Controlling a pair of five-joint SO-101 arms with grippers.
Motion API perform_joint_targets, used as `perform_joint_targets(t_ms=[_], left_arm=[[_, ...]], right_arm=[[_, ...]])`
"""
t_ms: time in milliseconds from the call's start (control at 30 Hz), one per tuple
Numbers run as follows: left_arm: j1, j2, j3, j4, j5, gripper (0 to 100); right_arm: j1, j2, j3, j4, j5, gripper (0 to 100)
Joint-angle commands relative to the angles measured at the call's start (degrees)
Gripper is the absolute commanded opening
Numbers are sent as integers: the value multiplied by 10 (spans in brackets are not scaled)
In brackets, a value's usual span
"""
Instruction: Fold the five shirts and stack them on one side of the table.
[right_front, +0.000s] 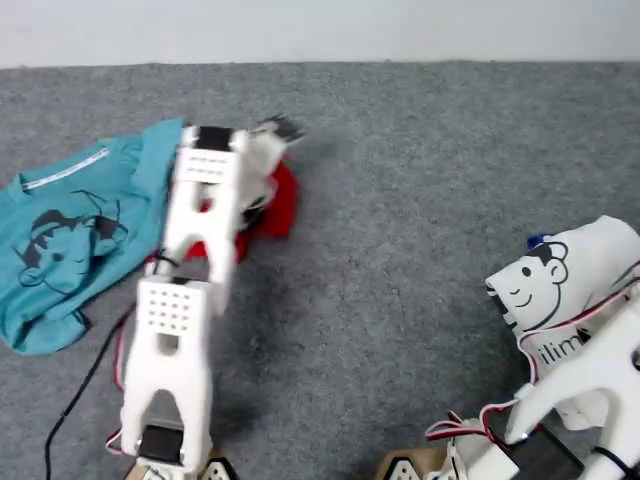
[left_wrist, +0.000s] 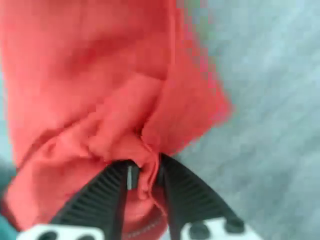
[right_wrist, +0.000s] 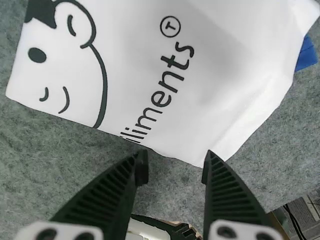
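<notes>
Grey felt-like worktop (right_front: 400, 200), pale wall (right_front: 320, 30) along the far edge.

Left arm (right_front: 190, 290) is stretched out over the far-left part of the worktop. The left jaws are closed on a pinched fold of the red shirt (left_wrist: 100, 75), with cloth bunched between the two black tips. From the high view the red shirt (right_front: 280, 205) is a crumpled heap, mostly under the arm and touching or overlapping the teal shirt (right_front: 70, 240). The teal one lies loosely spread at the far left, print up, not folded.

Right arm (right_front: 590, 390) is low at the near-right corner. The right jaws are parted with nothing between them, above bare worktop just beside the near edge of the white shirt (right_wrist: 165, 65). The white shirt (right_front: 570, 280) is a neat folded packet, cartoon print up. A bit of blue cloth (right_wrist: 305, 55) peeks from under one corner, possibly another folded shirt; cannot confirm.

Judgement: the stack is started on the right. The red shirt is the step in hand, at the stage of being picked out of the heap. A fifth shirt cannot be made out.

Next move, as I read it:
- Draw the red shirt away from the teal one onto open worktop.
- Spread it flat before any fold.
- The right jaws are free to take a second corner.

Risk: the single pinch may drag the teal shirt along.
</notes>
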Motion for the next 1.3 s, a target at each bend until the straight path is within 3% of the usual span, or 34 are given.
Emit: perform_joint_targets(t_ms=[0, 300, 500, 700, 1067, 1267], left_arm=[[119, -98, -137, 10, 20, 13], [293, -194, -171, 10, 15, 13], [325, -261, -168, 10, -11, 13], [226, -262, -159, 10, -10, 14], [8, -198, 10, 8, -10, 16], [-125, -127, 19, 8, -11, 16]], right_arm=[[-7, -5, -2, 1, -4, 183], [-7, -5, -2, 0, -4, 183], [-7, -5, -1, 0, -4, 183], [-7, -5, -1, 0, -4, 183], [-7, -5, 34, -22, -4, 183], [-7, -5, 51, -33, -3, 183]])
